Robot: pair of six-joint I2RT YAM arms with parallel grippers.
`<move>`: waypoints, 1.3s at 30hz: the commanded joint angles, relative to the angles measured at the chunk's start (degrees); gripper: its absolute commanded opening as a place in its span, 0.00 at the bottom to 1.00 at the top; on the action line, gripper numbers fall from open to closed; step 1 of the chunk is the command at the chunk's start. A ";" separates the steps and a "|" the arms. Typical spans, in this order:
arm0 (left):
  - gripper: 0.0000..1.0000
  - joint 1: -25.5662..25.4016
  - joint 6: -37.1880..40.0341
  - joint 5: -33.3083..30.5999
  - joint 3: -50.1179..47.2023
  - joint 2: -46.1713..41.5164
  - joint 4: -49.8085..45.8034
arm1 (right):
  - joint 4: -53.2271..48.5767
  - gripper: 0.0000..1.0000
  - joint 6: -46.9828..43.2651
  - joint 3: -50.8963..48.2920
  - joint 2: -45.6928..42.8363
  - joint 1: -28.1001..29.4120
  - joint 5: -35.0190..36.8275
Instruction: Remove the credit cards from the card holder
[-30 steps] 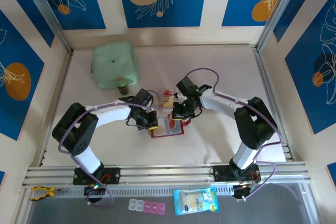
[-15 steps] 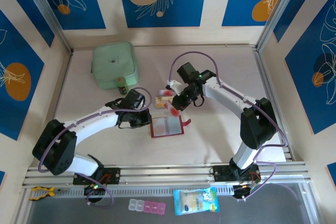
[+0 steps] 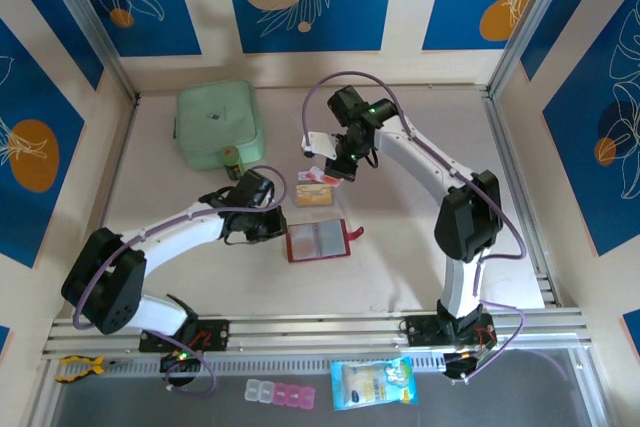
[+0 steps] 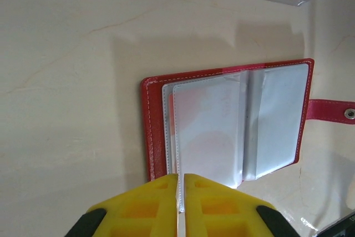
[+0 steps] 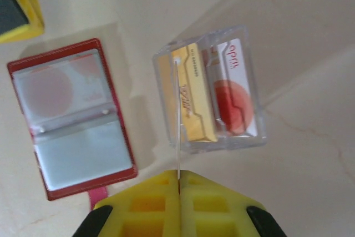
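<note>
The red card holder lies open on the table, its greyish clear pockets facing up and the snap tab to one side. My left gripper is slightly open above the holder's left side. My right gripper is shut on a thin credit card, seen edge-on. It hangs above a clear box just beyond the holder. Inside the box lie a tan card and a red-and-white card.
A pale green square container stands at the back left, with a small dark bottle at its near edge. On the near ledge behind the arm bases lie a snack packet and a pill box.
My right gripper has lifted away from the card holder with a card and moved toward the back, over the clear box. My left gripper slid to the holder's left edge and has stayed there.
</note>
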 commanded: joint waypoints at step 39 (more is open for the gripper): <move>0.14 4.05 1.04 2.67 2.45 4.92 1.18 | -10.03 0.14 -9.38 20.74 17.80 -0.49 1.07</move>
